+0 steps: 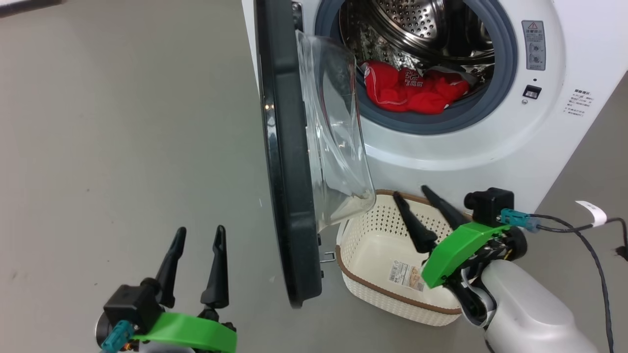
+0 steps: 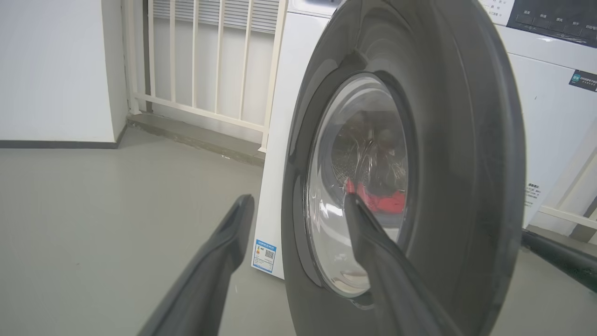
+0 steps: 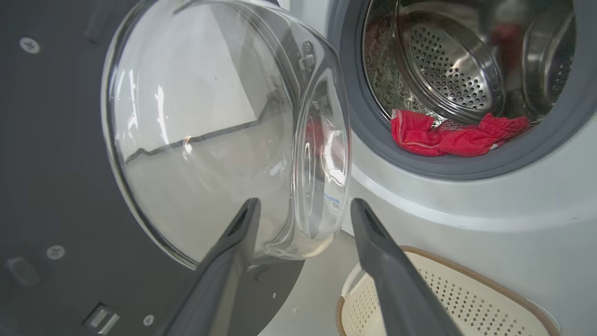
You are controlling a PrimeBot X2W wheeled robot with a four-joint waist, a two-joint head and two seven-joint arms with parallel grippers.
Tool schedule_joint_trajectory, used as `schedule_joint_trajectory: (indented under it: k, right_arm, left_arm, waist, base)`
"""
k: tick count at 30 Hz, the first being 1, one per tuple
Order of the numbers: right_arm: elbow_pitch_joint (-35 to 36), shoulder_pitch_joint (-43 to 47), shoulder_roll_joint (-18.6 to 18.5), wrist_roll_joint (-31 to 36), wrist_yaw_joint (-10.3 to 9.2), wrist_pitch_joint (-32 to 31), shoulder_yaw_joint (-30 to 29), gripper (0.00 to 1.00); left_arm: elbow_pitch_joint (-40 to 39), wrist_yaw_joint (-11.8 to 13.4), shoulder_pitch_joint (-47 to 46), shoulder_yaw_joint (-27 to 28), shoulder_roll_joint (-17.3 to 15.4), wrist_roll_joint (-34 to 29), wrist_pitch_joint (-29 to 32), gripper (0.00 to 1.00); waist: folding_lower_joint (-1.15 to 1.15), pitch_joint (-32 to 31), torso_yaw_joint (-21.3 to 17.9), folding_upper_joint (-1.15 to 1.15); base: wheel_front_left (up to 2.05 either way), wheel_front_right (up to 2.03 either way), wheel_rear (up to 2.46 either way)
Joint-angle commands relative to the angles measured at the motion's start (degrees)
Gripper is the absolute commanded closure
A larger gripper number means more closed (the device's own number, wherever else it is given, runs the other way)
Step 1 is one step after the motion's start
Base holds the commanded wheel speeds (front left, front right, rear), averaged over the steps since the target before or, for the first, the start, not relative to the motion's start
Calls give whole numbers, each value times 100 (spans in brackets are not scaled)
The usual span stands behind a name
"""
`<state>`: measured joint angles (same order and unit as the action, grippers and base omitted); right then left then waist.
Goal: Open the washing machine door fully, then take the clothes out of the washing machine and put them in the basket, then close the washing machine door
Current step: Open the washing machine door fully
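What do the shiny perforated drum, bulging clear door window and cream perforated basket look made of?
Drum: likely stainless steel, mirror-bright reflections. Window: clear glass or hard plastic; see-through, sharp glints. Basket: matte moulded plastic, apparently; uniform punched holes.

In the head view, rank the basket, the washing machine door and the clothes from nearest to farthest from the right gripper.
From the right gripper:
1. basket, right beneath its fingers.
2. washing machine door, just to its left, nearly as close.
3. clothes, farther ahead, inside the drum.
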<state>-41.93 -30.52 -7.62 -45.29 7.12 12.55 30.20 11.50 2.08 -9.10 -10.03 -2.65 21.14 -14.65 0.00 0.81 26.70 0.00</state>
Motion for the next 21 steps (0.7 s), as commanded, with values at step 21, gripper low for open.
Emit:
schedule_joint_trajectory:
  k: [21]
  right_arm:
    - [2382,1902,473,3003,36,244,-2230,0]
  left_arm:
    - [-563,212,212,357,-44,-471,-34,0]
  waist:
    - [0,-133,7,0]
  base:
    - [0,0,0]
